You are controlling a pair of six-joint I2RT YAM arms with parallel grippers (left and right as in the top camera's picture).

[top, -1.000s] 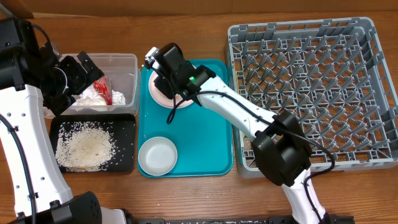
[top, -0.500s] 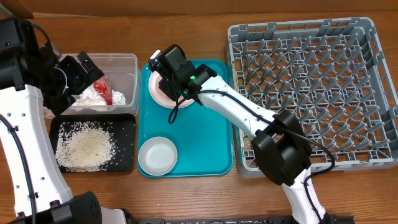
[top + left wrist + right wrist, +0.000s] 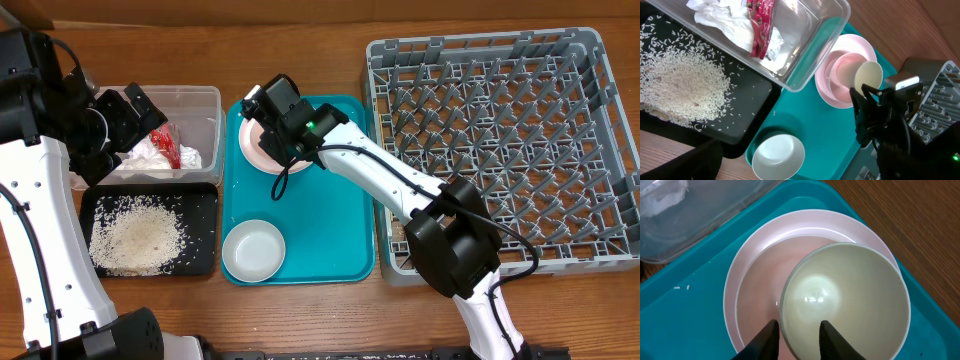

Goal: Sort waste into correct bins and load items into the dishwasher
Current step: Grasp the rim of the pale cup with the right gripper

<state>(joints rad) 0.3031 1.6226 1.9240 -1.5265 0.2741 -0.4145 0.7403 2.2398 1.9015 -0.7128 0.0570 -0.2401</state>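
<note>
Astride bowl (image 3: 845,297) rim, right fingers (image 3: 796,337) close on it, tilted on pink plate (image 3: 757,292); left fingers unseen.

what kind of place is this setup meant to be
Probably a mock dish-clearing station on a wooden table: a grey dish rack, a teal tray carrying a pink plate and bowls, plus bins for rice and trash.

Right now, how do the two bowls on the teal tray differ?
The far bowl sits on the pink plate; the near bowl rests straight on the tray. The far bowl has the right gripper astride its rim; nothing touches the near bowl. In the left wrist view the far bowl is tilted and the near bowl sits level. Both are round, pale and empty.
</note>
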